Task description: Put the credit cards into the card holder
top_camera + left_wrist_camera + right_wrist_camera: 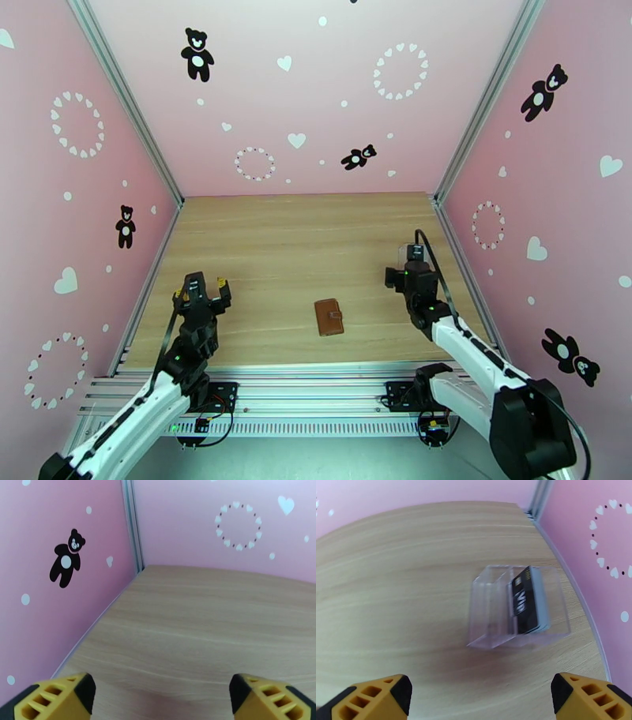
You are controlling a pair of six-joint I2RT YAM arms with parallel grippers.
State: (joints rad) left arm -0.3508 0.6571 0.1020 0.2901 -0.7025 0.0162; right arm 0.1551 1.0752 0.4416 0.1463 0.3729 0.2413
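You have the left end effector [161,692] open wide, nothing between its fingers, over the left side of the desk [300,237], toward the near edge. Your right end effector [480,692] is open wide too and empty, close to the right edge. Just beyond it sits a clear box [489,610]; the cards [525,600] are in its right part, dark faces, pale print, slightly blurred. The holder [329,316] lies shut at mid-width, near the near edge, well apart from both end effectors
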